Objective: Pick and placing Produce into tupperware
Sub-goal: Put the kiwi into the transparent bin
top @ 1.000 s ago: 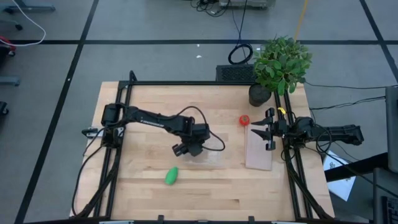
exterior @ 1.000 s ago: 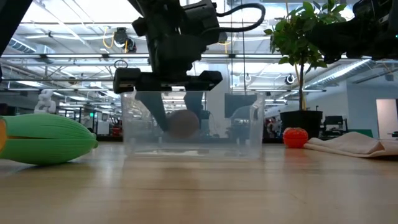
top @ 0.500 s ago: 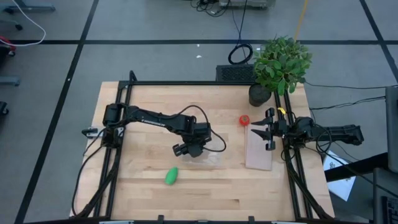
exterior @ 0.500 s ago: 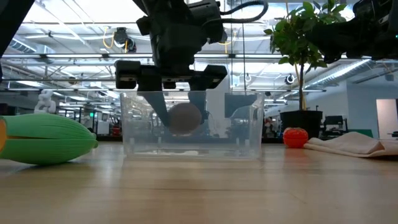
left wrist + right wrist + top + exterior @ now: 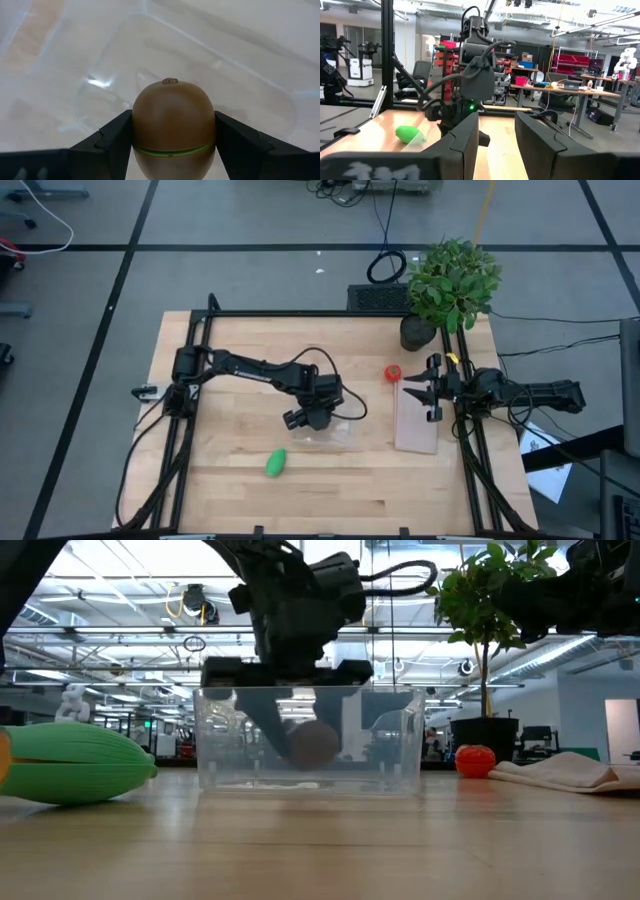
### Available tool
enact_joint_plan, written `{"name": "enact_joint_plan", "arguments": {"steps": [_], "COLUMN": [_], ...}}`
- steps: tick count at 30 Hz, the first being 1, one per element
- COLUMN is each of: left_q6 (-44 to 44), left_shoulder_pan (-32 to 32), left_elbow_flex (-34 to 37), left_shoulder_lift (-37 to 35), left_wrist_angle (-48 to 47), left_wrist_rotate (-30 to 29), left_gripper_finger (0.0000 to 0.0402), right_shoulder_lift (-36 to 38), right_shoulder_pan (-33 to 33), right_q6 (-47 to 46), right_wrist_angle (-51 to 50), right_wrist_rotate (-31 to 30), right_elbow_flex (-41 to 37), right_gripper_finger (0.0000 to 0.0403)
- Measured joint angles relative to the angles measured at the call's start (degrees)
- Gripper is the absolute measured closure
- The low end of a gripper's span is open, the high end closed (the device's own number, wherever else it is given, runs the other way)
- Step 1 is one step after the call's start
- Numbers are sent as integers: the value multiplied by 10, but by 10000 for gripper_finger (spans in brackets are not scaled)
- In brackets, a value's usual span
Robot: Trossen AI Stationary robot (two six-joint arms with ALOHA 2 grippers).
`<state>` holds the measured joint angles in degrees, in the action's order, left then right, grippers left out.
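The left gripper reaches down inside the clear shallow rectangular plastic container, fingers clamped on the brown round kiwi-like ball; the right gripper waits over the flat whitish panel, fingers apart, holding nothing

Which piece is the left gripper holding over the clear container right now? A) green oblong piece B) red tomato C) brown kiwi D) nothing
C: the left wrist view shows the brown kiwi clamped between the left gripper fingers above the clear container, while the red tomato and the green oblong piece lie on the table outside it.
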<state>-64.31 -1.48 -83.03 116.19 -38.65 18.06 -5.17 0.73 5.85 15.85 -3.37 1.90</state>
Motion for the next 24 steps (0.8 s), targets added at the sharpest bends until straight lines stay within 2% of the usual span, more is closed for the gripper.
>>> {"name": "enact_joint_plan", "arguments": {"steps": [24], "left_q6": [60], "left_shoulder_pan": [-7], "left_elbow_flex": [0], "left_shoulder_lift": [1], "left_wrist_angle": [-4], "left_wrist_rotate": [-32], "left_gripper_finger": [163], "right_shoulder_lift": [-6], "right_shoulder_pan": [0], "right_q6": [4], "right_wrist_angle": [4], "right_wrist_rotate": [-1], "right_elbow_flex": [0], "right_gripper_finger": [282]}}
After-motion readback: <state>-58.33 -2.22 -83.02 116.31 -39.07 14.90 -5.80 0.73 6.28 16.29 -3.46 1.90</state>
